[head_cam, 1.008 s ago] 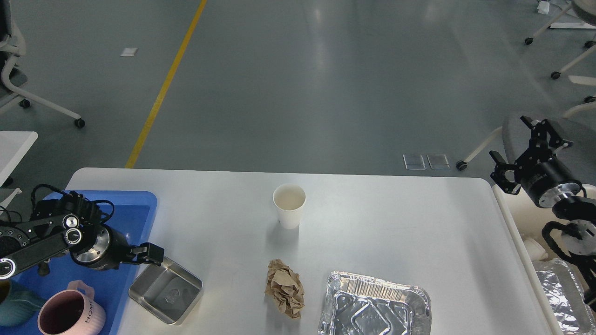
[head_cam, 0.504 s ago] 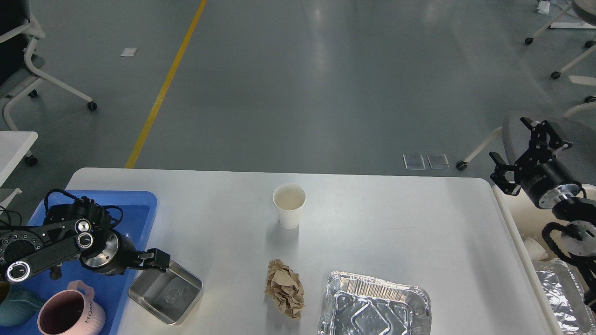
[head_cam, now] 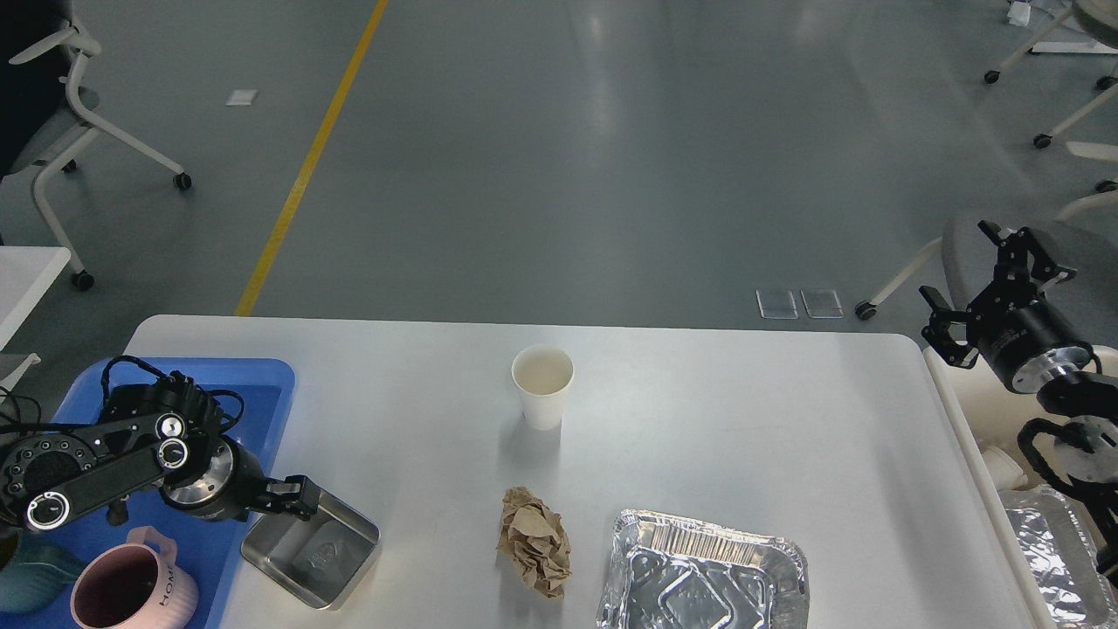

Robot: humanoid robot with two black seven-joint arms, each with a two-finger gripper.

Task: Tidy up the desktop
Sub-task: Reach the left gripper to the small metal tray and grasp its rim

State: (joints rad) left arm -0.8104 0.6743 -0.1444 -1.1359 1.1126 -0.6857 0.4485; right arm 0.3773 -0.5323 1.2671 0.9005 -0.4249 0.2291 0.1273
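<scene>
At the near edge, the left gripper (head_cam: 297, 500) has come down and drawn back toward the robot over the last second, and now sits at the far-left rim of the steel tray (head_cam: 311, 549). Its jaws are seen dark and end-on, so whether they are spread or pinching that rim cannot be told. The tray itself has not shifted: it lies on the desktop (head_cam: 742, 437) with its left edge against the blue tray (head_cam: 253, 384). Judgement: a grasp on the steel tray is being set up, not yet proven. Inside the blue tray a pink mug (head_cam: 131, 594) stands close beside the arm, crowding any move into that tray. Further right along the near edge lie a crumpled brown paper (head_cam: 534, 542) and a foil tray (head_cam: 703, 572), apart from one another. Further back at mid-table stands an upright paper cup (head_cam: 542, 385), well apart from everything. The desktop thus still carries four loose items. At the far right, off the table edge, the right gripper (head_cam: 985, 281) hangs raised with jaws spread, holding nothing, unchanged.
</scene>
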